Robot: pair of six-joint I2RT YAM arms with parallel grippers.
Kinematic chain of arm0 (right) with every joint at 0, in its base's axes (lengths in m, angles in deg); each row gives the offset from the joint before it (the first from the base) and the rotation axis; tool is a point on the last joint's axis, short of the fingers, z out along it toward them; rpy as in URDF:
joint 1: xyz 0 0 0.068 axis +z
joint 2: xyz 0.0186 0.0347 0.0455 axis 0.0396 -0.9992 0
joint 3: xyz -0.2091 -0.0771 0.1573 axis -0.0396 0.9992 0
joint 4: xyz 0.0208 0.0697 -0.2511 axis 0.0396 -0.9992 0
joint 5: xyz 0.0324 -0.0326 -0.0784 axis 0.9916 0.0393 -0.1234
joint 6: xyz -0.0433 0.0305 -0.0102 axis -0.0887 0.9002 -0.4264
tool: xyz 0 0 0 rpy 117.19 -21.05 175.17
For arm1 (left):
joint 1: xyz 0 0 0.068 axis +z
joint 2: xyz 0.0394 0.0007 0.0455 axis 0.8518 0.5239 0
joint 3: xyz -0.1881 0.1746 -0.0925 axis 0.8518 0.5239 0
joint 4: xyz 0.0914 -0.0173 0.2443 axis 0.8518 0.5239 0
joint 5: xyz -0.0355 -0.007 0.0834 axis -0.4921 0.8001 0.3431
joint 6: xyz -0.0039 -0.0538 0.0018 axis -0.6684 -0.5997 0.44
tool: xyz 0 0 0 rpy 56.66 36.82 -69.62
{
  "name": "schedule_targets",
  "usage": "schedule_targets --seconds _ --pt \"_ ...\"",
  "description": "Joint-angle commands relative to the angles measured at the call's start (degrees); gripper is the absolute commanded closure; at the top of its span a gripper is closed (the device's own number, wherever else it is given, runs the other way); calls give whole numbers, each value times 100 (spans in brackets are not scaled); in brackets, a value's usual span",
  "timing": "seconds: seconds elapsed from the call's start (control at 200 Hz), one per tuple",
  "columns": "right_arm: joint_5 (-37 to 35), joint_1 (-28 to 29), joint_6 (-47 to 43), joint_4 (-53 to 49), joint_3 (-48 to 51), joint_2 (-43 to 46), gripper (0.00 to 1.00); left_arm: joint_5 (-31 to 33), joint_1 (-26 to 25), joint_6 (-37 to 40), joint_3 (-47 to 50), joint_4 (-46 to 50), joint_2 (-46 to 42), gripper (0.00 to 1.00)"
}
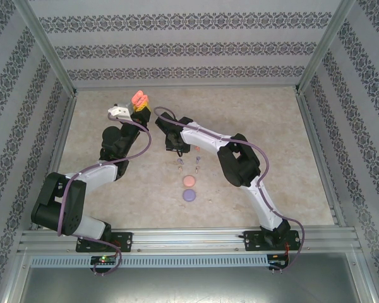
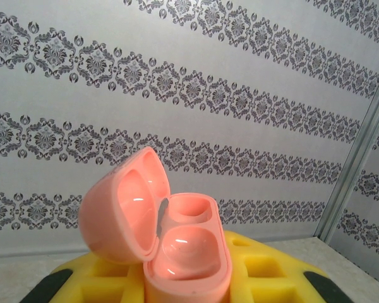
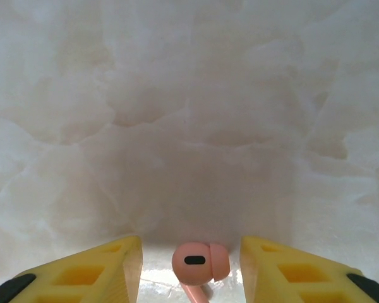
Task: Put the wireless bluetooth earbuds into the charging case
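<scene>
My left gripper [image 2: 187, 287] is shut on a salmon-pink charging case [image 2: 188, 251], held up off the table at the back [image 1: 139, 99]. The lid stands open to the left and both wells are empty. My right gripper [image 3: 191, 265] is open and low over the table, near the middle [image 1: 175, 150]. A pale salmon earbud [image 3: 200, 261] lies between its yellow fingers [image 3: 107, 268], with a gap on each side. A few more tiny earbuds [image 1: 179, 163] lie on the table just in front of that gripper.
A round coral case [image 1: 189, 180] and a purple one [image 1: 189, 195] lie shut on the marble table [image 1: 265, 126] nearer the arm bases. Patterned walls and metal posts [image 1: 47, 47] enclose the table on three sides.
</scene>
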Motion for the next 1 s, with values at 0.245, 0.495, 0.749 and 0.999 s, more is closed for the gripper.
schedule_targets --seconds 0.245,0.495,0.749,0.999 --pt "-169 -14 107 -129 -137 -224 57 -73 102 -101 96 -479 -36 100" --pt "-96 2 160 -124 -199 -286 59 -94 105 -142 89 -539 53 100" --pt "-138 116 297 -269 -415 -430 63 -95 106 -198 120 -610 105 100" --pt "-150 144 355 -359 -546 -567 64 -85 101 -215 163 -653 124 100"
